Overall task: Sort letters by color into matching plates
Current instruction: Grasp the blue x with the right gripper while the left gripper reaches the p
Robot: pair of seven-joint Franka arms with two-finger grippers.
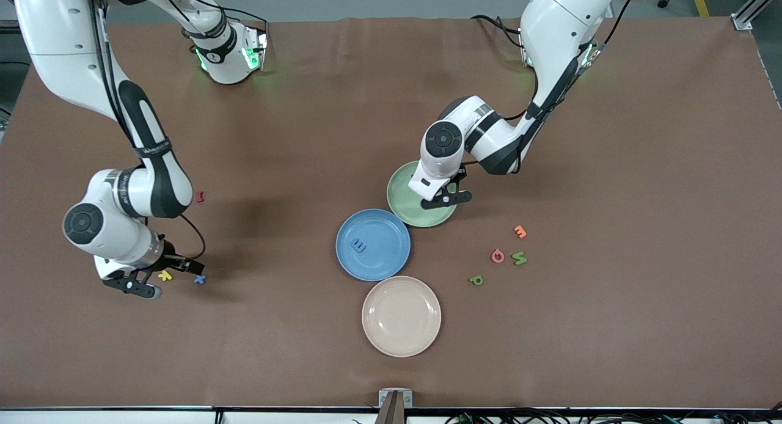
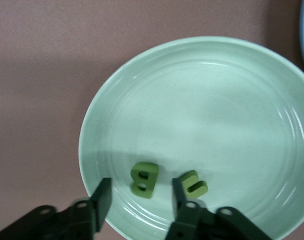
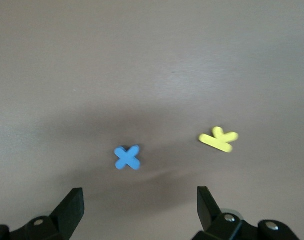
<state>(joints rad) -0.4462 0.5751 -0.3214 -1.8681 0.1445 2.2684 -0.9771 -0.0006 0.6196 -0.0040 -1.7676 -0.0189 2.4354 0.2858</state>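
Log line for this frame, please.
left pincer: open over green plate, two green letters in it | right pincer: open over blue X

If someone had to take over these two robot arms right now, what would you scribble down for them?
Left gripper: open, empty, over the green plate.
Right gripper: open, empty, over the blue X, beside the yellow K.
Done: green B and green U lie in the green plate; one blue letter lies in the blue plate.
Left: blue X, green M and green P on the table. The red, orange, pink and yellow letters match neither plate.
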